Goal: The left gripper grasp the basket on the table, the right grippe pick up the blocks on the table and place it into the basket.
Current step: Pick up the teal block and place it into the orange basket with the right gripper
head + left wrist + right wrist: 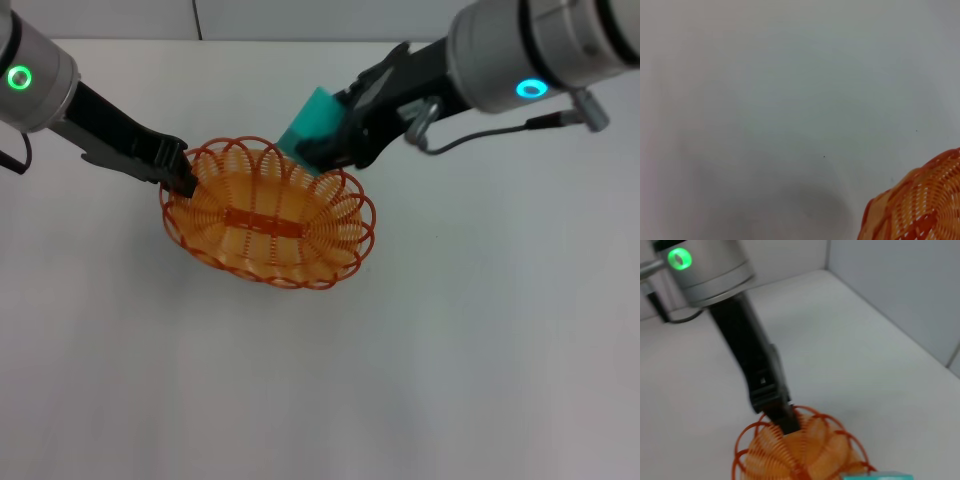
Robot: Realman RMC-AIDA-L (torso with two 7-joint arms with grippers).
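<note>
The orange wire basket (268, 215) is held above the white table (480, 330) left of centre. My left gripper (180, 170), on the green-ringed arm, is shut on the basket's left rim. From the right, my right gripper (322, 140) holds the teal block (314, 118) just above the basket's far rim. In the right wrist view the left gripper (786, 421) grips the basket (800, 450), and a sliver of the block (879, 476) shows at the picture's edge. The left wrist view shows only part of the basket (920, 205).
A thin dark cable (480, 135) hangs under the right arm. Bare white table lies in front of and to the right of the basket. A grey wall (900, 290) rises behind the table.
</note>
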